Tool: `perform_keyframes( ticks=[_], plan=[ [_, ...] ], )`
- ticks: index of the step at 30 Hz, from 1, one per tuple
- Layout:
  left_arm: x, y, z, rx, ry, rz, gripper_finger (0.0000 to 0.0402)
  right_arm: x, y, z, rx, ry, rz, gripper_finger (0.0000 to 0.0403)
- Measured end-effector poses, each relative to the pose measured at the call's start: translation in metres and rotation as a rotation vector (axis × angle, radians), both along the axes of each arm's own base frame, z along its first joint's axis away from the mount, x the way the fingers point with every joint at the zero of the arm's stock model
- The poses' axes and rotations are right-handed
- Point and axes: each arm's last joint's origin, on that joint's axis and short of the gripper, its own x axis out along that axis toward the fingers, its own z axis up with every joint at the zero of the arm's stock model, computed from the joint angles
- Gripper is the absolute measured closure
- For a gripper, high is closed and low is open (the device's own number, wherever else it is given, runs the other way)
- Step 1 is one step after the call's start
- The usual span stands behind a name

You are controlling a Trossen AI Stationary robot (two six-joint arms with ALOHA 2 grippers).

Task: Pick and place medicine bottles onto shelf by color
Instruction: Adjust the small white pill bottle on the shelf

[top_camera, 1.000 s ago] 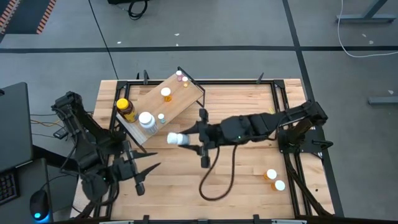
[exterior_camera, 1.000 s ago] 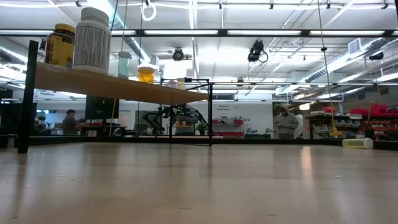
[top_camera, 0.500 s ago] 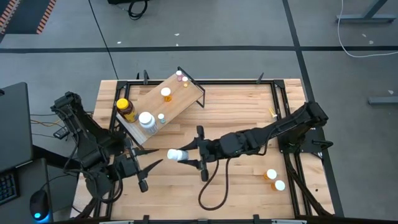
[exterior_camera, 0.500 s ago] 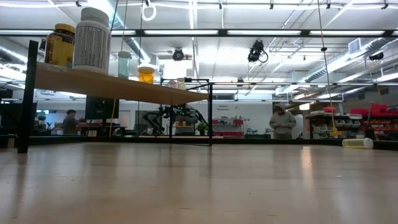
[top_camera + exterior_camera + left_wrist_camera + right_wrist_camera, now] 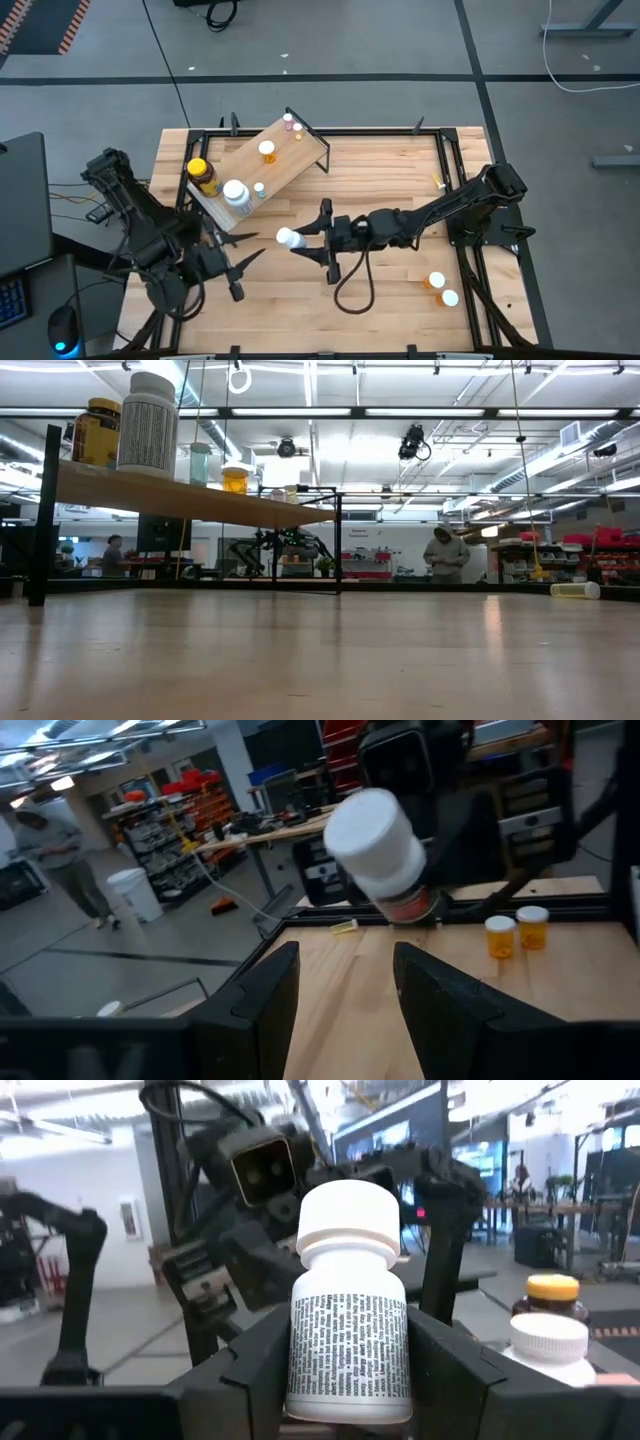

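Right gripper [image 5: 322,242] jaws clamped white bottle [image 5: 289,239]; left gripper [image 5: 238,268] jaws parted, empty; shelf [image 5: 285,165] carried amber jar [image 5: 203,176], other bottles.

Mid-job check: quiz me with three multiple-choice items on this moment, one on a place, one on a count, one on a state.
1. Where is the amber jar with the yellow lid?
A. on the shelf
B. on the tabletop
C. in the left tool

2. How many orange vials stand at the table's right edge?
A. none
B. two
C. five

3. The right tool is:
A. open and empty
B. out of sight
C. shut on the white bottle

Key: 1 A, it stands at the board's end; 2 B, a pair side by side; 3 C, the right wrist view shows both fingers against the bottle.
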Motion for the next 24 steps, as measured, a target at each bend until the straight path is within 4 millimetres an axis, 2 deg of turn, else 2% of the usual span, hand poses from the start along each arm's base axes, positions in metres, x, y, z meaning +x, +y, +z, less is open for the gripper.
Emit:
perform_keyframes(
  ticks=[8,15,24],
  plan=[
    [0.021,0.001,-0.007,0.014,0.002,0.061,0.023,-0.005,0.003,-0.016,-0.009,0.025,0.012,0.0221],
    [0.042,-0.003,-0.01,0.007,0.001,-0.011,0.023,-0.007,0.003,-0.021,-0.012,0.036,0.013,0.0221],
    [0.05,0.0,-0.014,0.015,0.013,-0.008,0.023,-0.007,0.006,-0.023,-0.007,0.053,0.055,0.022]
  ],
)
